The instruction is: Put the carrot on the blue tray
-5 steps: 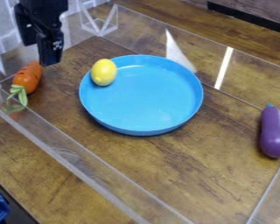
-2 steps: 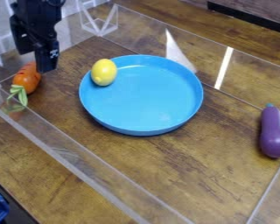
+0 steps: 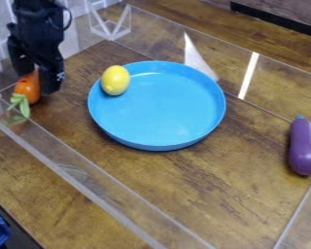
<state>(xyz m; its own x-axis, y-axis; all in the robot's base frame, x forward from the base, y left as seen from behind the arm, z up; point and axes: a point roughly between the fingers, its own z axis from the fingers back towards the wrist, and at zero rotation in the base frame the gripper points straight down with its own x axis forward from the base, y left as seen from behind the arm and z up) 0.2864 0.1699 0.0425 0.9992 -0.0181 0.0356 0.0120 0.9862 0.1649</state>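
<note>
At near left of the worktop [image 3: 185,195], just inside the transparent barrier edge: carrot [image 3: 24,89], orange body uppermost in view, green leafy top pointing down-left toward the viewer. Long axis running roughly from near-left to far-right, tilted. Directly above and around the orange end: claw [image 3: 39,76], pointing down, jaws spread wide, one dark finger on each side of the carrot body, nothing gripped yet. Contact between fingers and carrot not resolvable at this size. Only one arm present, so no choice of nearer hand.

Key relation for the coming move: carrot sits between the open fingers, slightly left of and below the claw centre; closure across the short axis appears feasible, judged from the straddling position.

Further right, just beside the claw: blue tray [image 3: 197,131], resting flat, with a yellow lemon [image 3: 114,80] inside near its left rim. Carrot outside the tray, to its left. Far right, well apart: purple eggplant [image 3: 302,146] on bare wood.

Compared with the frame one second earlier: claw lower and shifted left, now level with the carrot rather than hanging above and behind it; jaws equally wide; carrot, lemon, tray and eggplant unmoved.
</note>
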